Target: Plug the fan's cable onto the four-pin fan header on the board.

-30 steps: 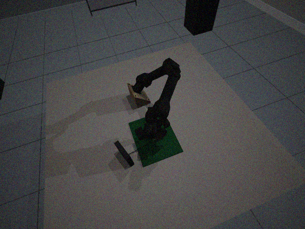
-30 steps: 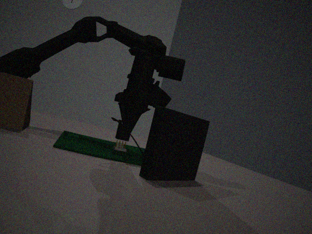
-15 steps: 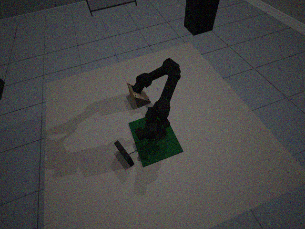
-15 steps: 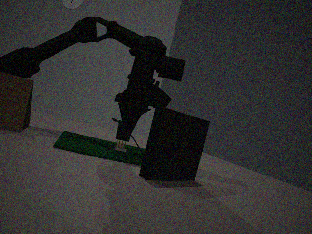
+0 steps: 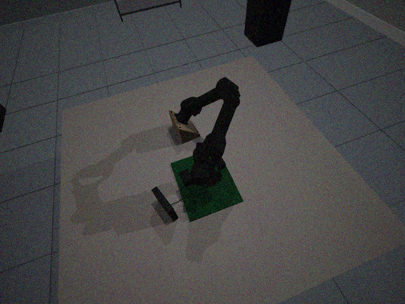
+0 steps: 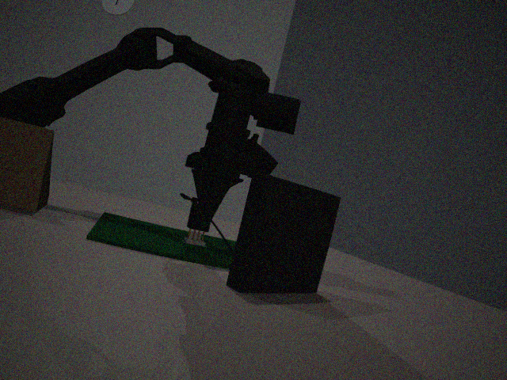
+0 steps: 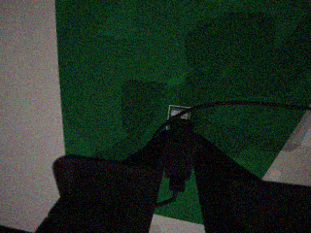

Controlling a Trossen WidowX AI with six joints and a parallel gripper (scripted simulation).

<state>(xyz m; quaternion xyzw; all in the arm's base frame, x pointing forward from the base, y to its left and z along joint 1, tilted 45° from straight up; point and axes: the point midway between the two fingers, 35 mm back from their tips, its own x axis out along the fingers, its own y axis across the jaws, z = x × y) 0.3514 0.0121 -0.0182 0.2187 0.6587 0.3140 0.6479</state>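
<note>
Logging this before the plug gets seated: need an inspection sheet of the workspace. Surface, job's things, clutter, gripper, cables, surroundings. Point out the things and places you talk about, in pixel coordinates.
Surface: pale top, shadows across it.
Job's things: green board (image 5: 217,197) (image 6: 135,235) (image 7: 97,58) flat on the surface; four-pin header (image 6: 196,241) (image 7: 179,109) on it, pins partly exposed. Plug hidden or too dark to outline.
Clutter: wooden block (image 6: 24,163) under the arm's base; dark upright box (image 5: 163,202) (image 6: 286,237) beside the board.
Gripper: gripper (image 6: 199,229) (image 7: 181,137) shut on the plug, just above the header; not seated all the way.
Cables: thin dark cable (image 5: 176,201) (image 6: 221,233) (image 7: 233,102) from the gripper area towards the dark box.
Surroundings: tiled floor (image 5: 130,42), dark column (image 5: 266,23), dim light.
</note>
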